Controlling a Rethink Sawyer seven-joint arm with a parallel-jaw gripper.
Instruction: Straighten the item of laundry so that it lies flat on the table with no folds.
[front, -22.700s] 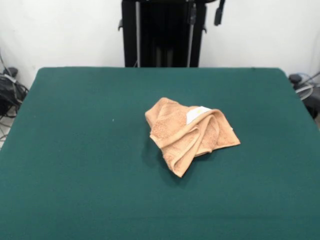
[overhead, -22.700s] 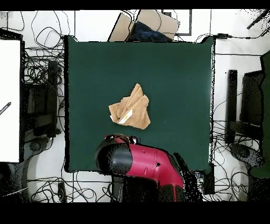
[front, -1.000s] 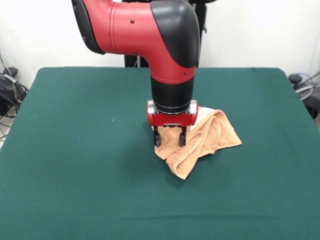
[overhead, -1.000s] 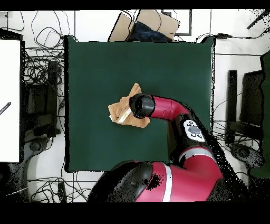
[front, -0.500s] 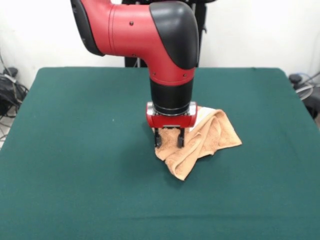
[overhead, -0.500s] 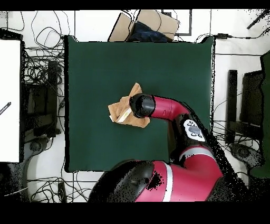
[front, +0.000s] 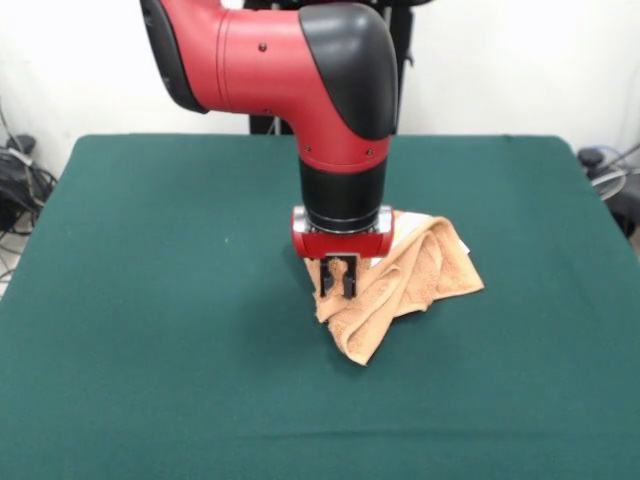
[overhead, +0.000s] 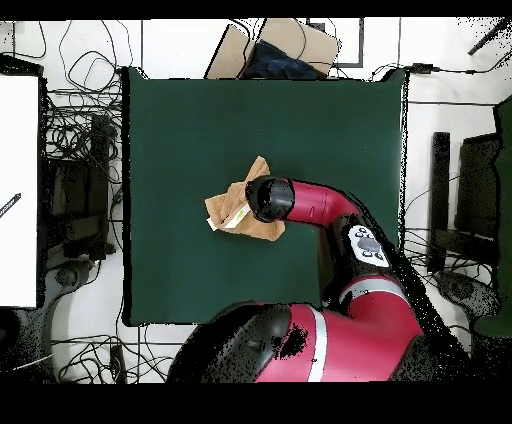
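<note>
Because the peach towel (front: 400, 285) lies crumpled near the middle of the green tabletop (front: 150, 300), the red arm's gripper (front: 338, 290) points straight down with its fingers pinched narrow on a fold at the heap's edge, apparently to lift and spread it.

Red and black arm (front: 300, 70) reaching down, wrist vertical, gripper (front: 337, 279) fingers drawn close, seemingly pinched shut

The glossy red, black-capped robot arm (front: 300, 70) ends in a black cylindrical wrist above a red collar; small dark screws dot its shell, and a grey button panel (overhead: 366, 246) sits on the forearm.
</note>
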